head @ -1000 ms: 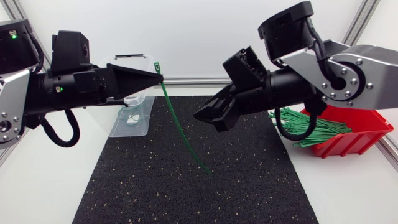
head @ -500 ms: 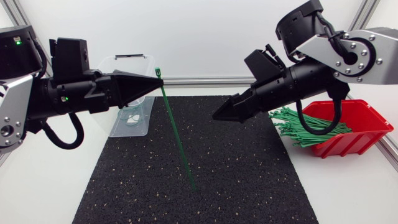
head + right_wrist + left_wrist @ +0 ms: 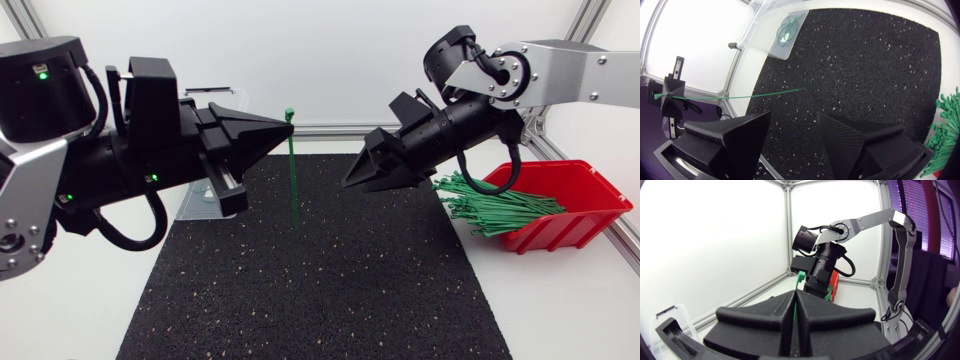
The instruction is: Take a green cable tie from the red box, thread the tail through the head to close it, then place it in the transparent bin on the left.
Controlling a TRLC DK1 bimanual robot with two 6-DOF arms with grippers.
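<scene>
Status: left black wedge-fingered gripper (image 3: 287,125) clamped on thin green plastic cable tie (image 3: 293,175) near its head, tail hanging down; right gripper (image 3: 362,181) spread apart, empty.

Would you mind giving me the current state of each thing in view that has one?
left arm, jaws shut on the tie just below its head.
right arm, jaws open, empty.
tie, unclosed, hanging straight from the left jaws.
box, holding a heap of ties.
bin, holding a looped tie.
</scene>
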